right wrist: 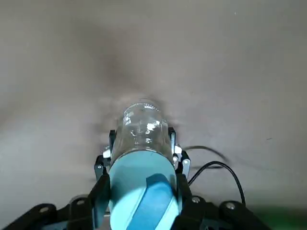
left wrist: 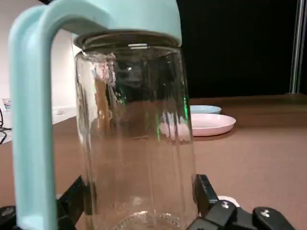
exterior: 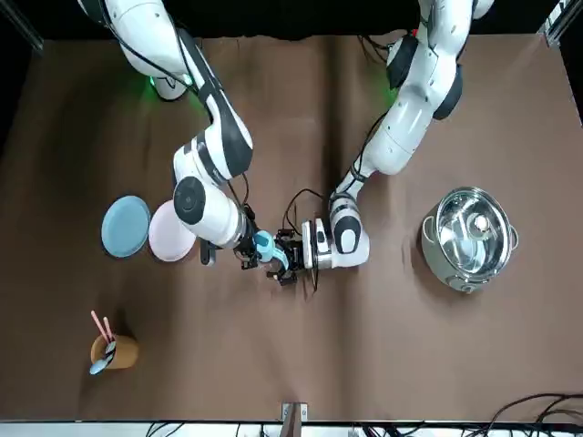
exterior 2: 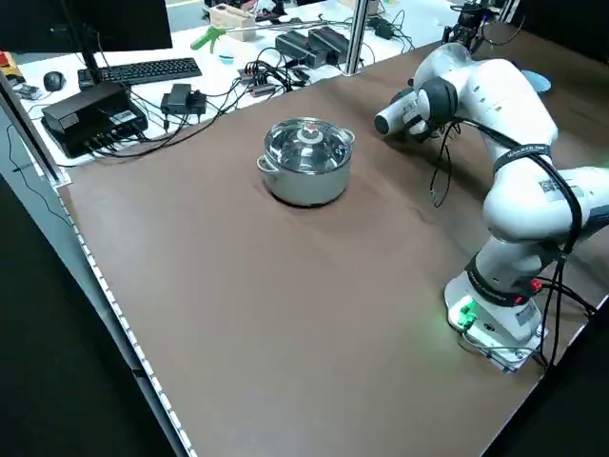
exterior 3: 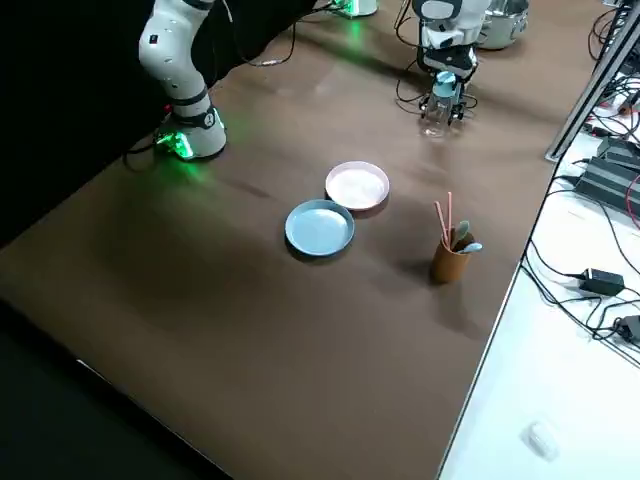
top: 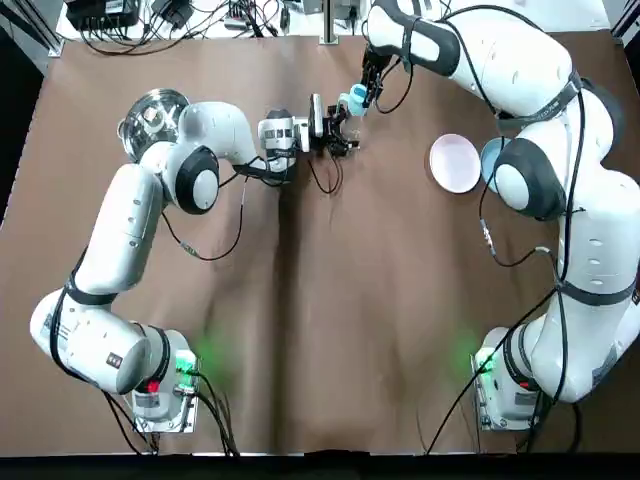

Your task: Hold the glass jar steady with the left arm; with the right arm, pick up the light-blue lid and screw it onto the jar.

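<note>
The clear glass jar (left wrist: 136,134) stands upright on the brown table, and my left gripper (top: 338,132) is shut on its lower part from the side, black fingers (left wrist: 205,191) against the glass. The light-blue lid (right wrist: 140,190), which has a loop handle (left wrist: 29,124) hanging down one side, sits on the jar's mouth. From above, my right gripper (right wrist: 141,194) is shut on the lid, one finger on each side. In the front view the lid (exterior: 264,244) and jar (exterior: 279,261) show between the two wrists. The thread under the lid is hidden.
A steel pot (top: 152,118) with a glass cover stands behind the left arm. A pink plate (top: 455,162) and a blue plate (exterior: 125,226) lie on the right arm's side. A brown cup (exterior: 113,350) of utensils stands at the far edge. Cables trail beside both wrists.
</note>
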`<state>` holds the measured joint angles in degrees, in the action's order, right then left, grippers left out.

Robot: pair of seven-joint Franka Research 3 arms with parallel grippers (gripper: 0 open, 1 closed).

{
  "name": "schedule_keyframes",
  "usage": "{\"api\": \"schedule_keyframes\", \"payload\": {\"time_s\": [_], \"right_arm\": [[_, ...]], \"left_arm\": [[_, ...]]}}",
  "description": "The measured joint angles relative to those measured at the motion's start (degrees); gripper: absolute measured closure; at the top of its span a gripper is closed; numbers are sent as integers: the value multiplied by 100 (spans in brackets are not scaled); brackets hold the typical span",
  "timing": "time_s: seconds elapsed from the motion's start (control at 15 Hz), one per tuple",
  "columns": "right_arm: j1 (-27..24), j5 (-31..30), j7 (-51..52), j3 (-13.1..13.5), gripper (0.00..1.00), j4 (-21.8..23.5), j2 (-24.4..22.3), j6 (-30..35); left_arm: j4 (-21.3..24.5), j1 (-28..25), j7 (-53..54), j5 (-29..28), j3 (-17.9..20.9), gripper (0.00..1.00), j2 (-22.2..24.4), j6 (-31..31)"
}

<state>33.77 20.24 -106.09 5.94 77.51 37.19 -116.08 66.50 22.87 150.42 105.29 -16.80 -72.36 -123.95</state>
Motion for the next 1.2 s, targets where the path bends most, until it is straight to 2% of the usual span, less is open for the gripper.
{"api": "schedule_keyframes", "payload": {"time_s": [0.07,0.13,0.4,0.8,1.2], "right_arm": [[-44,4,-9,0,40,2,-2,30],[-93,-33,-7,25,34,11,20,-7],[-279,-38,72,76,0,11,151,-134],[-291,-56,217,85,0,-28,154,-133],[-417,-474,1694,113,0,-104,87,155]], "left_arm": [[-9,3,-20,12,-5,7,0,-9],[1,4,102,1,16,7,0,-5],[6,-1,206,1,18,7,-3,33],[7,-1,208,1,18,7,-3,34],[8,0,228,1,19,7,-3,36]]}}
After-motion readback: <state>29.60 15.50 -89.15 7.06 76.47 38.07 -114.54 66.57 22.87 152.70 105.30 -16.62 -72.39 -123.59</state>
